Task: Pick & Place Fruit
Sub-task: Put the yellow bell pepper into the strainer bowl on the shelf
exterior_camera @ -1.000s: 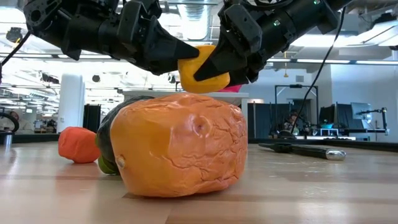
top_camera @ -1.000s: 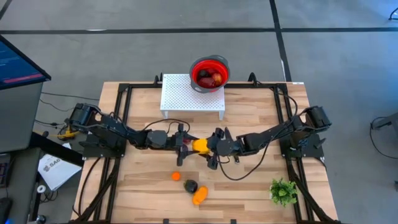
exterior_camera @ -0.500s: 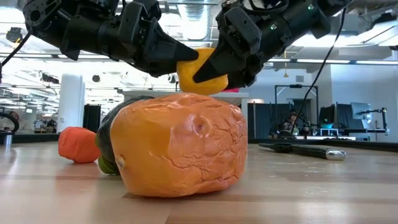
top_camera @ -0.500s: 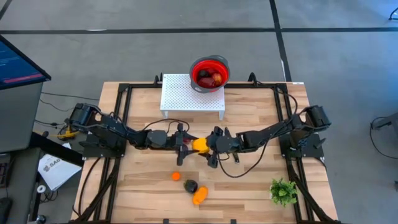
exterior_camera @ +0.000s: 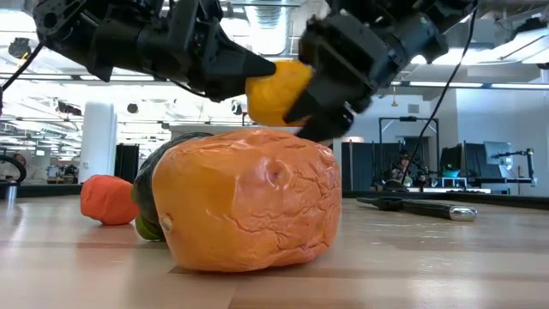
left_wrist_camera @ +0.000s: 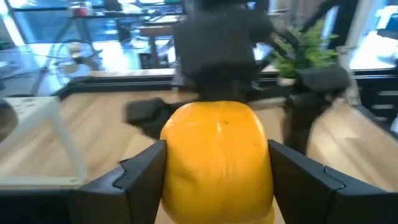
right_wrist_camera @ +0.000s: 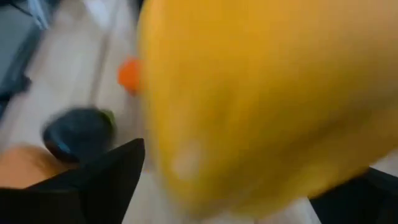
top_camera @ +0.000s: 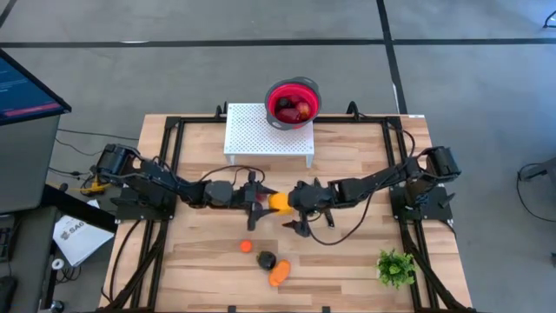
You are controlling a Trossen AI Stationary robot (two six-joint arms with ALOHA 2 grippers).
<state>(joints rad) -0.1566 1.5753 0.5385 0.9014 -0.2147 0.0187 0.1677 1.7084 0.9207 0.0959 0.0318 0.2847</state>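
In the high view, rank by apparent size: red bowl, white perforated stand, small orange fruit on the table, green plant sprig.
1. White perforated stand
2. Red bowl
3. Green plant sprig
4. Small orange fruit

Two matte black, slender multi-jointed robot arms, the left arm (top_camera: 165, 187) and the right arm (top_camera: 382, 181), each with loose black cables along its links and blocky dark angular two-finger grippers.
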